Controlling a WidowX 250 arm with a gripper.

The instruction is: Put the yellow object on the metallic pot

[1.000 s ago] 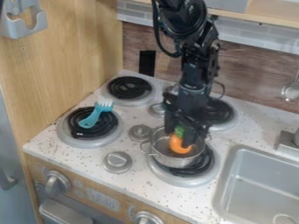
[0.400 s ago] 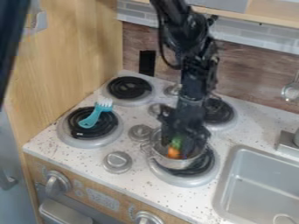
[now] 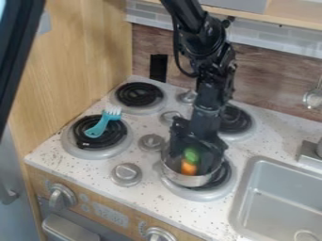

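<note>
The gripper (image 3: 191, 158) is down inside the metallic pot (image 3: 182, 179), which sits on the front right burner. Its fingers stand open, one on each side of an orange object with a green top (image 3: 189, 167). That object is inside the pot, green end up toward the gripper and orange end toward the pot's front wall. Whether a finger still touches it is hard to tell. The gripper hides the back of the pot. Nothing plainly yellow shows apart from this orange piece.
A teal fork-like utensil (image 3: 103, 123) lies on the front left burner. Two more burners are behind. The sink (image 3: 280, 197) is at the right, the wooden wall (image 3: 69, 70) at the left. A dark edge crosses the upper left corner.
The orange and green object sits lower in the pot, its curved end no longer in sight. The gripper's fingers have spread apart. A dark shape has entered at the upper left.
</note>
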